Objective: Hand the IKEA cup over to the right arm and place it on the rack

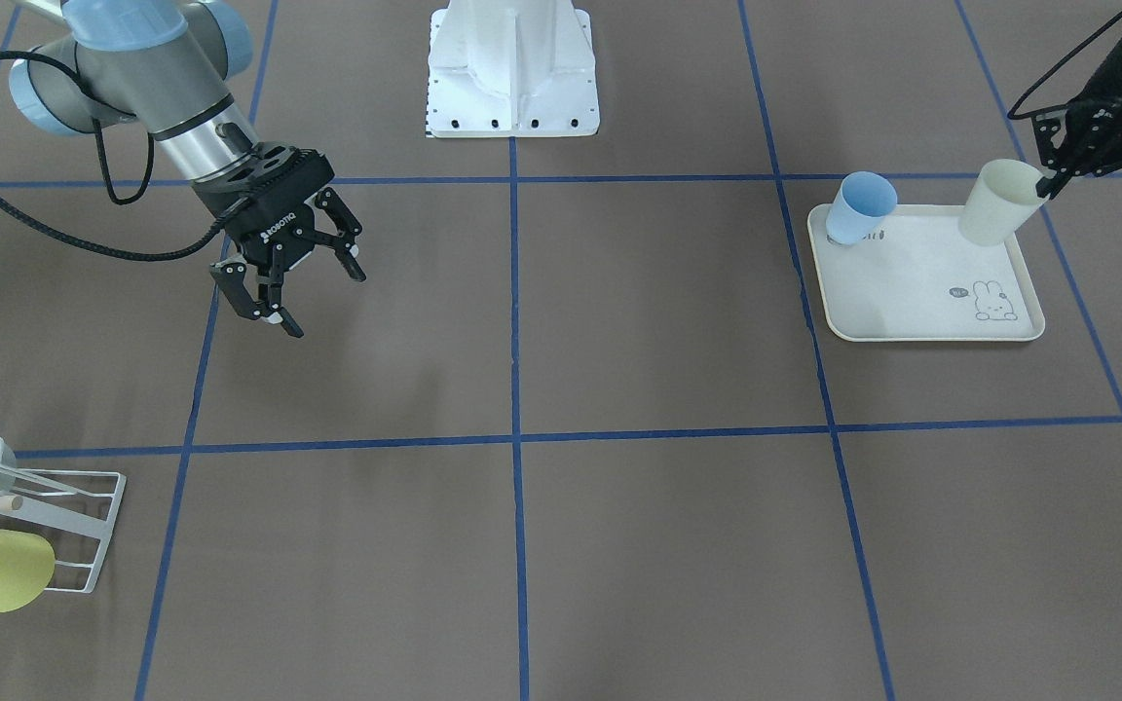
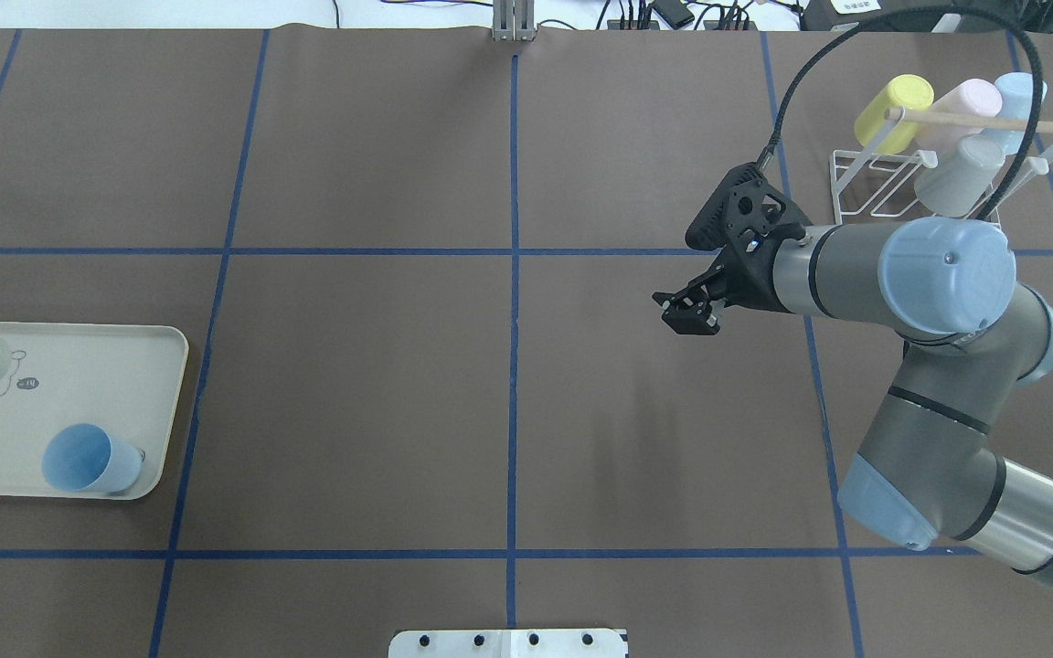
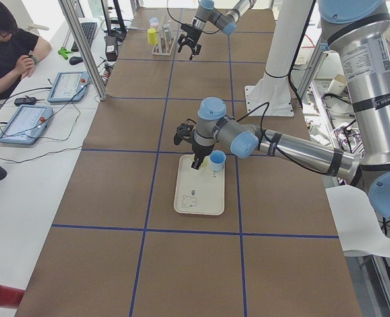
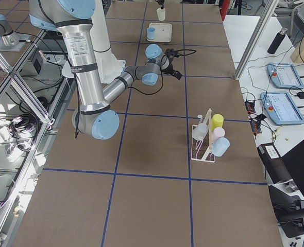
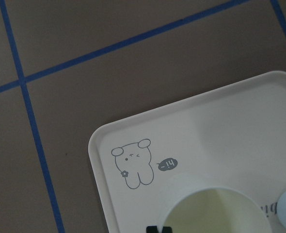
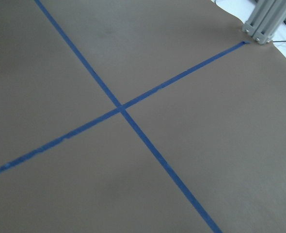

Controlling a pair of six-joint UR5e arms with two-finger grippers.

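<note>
Holding: left gripper [image 1: 1056, 181] clamped on the rim of the IKEA cup [image 1: 997, 202]. The cream cup hangs tilted below the gripper, base well above the tray [image 1: 931, 335]; it is not touching

Risk 1: the pinch is thin and at the rim only, so the cup could pivot or slip out during the carry

Risk 2: blue cup [image 1: 860, 207] stands on the same tray, near the gripper on its centre-facing side. A low sweep toward centre could knock it over

Right gripper [image 1: 324, 302] hangs empty with its jaws apart, well away from the cup across the surface [image 1: 619, 321]

Risk 3: at handover the left gripper occupies the rim, so the right must take the body or the fingers clash

Risk 4: rack [image 2: 883, 187], beyond the right gripper, carries four cups. Free prongs are scarce, so neighbours could get bumped
</note>
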